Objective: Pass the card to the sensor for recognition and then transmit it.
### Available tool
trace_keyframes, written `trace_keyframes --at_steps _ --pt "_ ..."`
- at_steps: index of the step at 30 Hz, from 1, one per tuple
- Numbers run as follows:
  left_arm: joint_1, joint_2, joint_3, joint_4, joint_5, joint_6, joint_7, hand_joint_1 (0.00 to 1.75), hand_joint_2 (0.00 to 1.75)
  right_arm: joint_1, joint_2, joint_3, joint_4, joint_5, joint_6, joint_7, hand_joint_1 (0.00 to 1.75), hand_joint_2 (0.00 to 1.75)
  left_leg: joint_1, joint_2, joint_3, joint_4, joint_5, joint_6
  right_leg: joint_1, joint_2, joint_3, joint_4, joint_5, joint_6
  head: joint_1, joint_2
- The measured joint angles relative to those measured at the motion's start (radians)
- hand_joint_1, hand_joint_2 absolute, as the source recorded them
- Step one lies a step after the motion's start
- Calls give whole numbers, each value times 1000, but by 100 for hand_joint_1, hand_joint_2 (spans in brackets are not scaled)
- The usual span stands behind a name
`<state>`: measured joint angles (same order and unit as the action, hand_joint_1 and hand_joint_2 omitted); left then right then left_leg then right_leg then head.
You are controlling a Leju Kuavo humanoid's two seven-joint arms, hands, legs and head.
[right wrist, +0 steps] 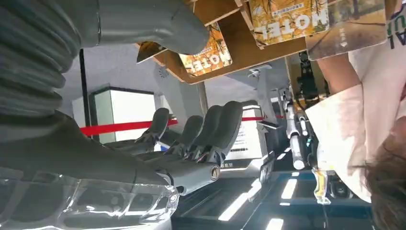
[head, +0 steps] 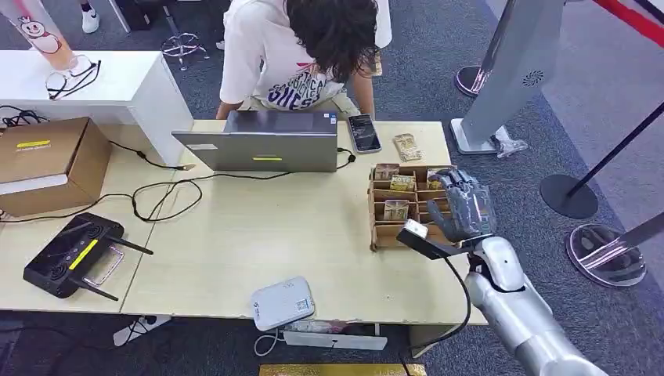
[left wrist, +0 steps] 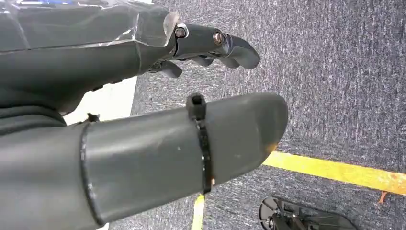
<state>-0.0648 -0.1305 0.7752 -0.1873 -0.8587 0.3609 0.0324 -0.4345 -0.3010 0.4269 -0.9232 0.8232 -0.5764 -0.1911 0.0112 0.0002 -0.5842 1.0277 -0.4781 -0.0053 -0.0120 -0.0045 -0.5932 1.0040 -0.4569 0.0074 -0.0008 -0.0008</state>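
Observation:
A wooden card rack [head: 384, 235] stands at the table's right side with several printed cards [head: 402, 182] upright in its slots. My right hand [head: 462, 205] hovers over the rack's right edge with its fingers apart and nothing in it. In the right wrist view the right hand [right wrist: 191, 139] is spread, its thumb tip close to a "HOTEL" card [right wrist: 208, 55] in the rack [right wrist: 239, 38]. A white card sensor [head: 283, 302] lies at the table's front edge. My left hand [left wrist: 119, 57] hangs over the carpet, holding nothing.
A person [head: 297, 55] leans over the far side behind a grey laptop [head: 266, 141]. A phone [head: 364, 132] and a loose card [head: 407, 146] lie beside it. A cardboard box [head: 47, 160], a black remote controller and cables occupy the left.

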Motion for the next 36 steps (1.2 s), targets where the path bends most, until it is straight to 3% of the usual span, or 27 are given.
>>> trace_keyframes --at_steps 36 --pt "0 7 0 0 -6 -2 -6 0 0 -3 -11 0 61 -18 -4 -2 84 175 0 0 0 0 0 0 0 0 0 0 0 0 0 0"
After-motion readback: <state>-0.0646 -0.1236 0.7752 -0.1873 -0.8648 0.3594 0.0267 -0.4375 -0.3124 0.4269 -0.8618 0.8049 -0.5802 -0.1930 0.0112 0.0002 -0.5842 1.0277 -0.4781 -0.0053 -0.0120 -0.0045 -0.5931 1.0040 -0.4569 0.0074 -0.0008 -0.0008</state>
